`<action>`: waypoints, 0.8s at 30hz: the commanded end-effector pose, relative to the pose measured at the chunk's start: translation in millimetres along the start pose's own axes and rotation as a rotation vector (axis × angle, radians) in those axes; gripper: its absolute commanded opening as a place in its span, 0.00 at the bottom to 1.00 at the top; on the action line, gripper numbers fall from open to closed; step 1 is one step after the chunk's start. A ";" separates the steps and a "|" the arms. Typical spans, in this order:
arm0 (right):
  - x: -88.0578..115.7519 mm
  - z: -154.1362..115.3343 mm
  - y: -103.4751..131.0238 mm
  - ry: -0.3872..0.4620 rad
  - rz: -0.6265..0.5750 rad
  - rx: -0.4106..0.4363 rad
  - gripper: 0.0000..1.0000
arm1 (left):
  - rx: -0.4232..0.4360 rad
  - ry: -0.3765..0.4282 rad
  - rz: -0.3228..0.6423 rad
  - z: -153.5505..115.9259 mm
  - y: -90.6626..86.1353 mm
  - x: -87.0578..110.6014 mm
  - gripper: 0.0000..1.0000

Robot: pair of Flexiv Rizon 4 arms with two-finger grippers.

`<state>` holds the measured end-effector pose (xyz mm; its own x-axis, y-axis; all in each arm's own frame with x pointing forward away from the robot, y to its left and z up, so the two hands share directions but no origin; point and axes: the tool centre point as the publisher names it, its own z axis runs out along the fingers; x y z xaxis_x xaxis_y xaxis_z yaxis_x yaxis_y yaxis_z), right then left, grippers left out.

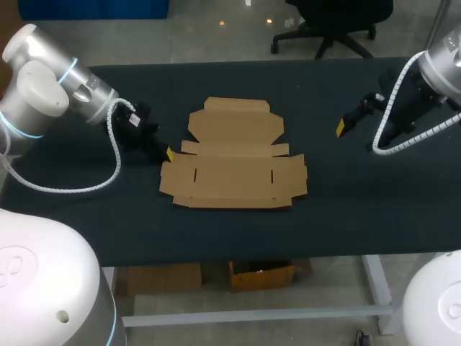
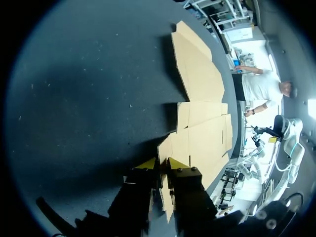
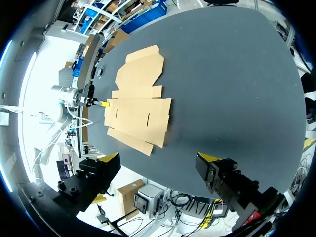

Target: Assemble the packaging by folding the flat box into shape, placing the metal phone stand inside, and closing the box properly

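- One flat box (image 1: 234, 162) lies unfolded mid-surface (image 1: 360, 209), closer to the near edge.
- Left fingers (image 2: 147, 164), at its left edge, are clenched on a side flap.
- Right fingers (image 3: 210, 157), spread wide and empty, hover by the right edge.

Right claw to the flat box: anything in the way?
Nothing visible. Only bare table lies between the open right claw and the flat box. The left claw sits at the box's opposite edge, out of that path.
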<state>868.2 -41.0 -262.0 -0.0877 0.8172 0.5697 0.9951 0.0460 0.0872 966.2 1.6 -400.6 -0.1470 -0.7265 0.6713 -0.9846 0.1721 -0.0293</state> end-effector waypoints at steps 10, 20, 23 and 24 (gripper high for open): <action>-2.9 0.4 -0.5 0.013 0.003 0.006 1.00 | -0.031 0.019 0.006 1.0 7.3 4.6 0.00; -4.6 2.6 0.5 0.022 -0.004 0.008 1.00 | -0.059 0.033 0.003 5.4 22.5 13.8 0.00; -2.6 4.3 -1.9 0.021 -0.006 0.010 1.00 | -0.059 0.039 0.000 7.5 27.9 15.5 0.00; -3.0 5.2 -3.0 0.023 -0.007 0.010 1.00 | -0.060 0.042 0.000 7.9 29.3 15.8 0.00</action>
<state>866.3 -40.0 -267.6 -0.0933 0.8062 0.5842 0.9950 0.0542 0.0842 939.6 -9.9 -396.3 -0.1425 -0.6976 0.7022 -0.9754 0.2194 0.0200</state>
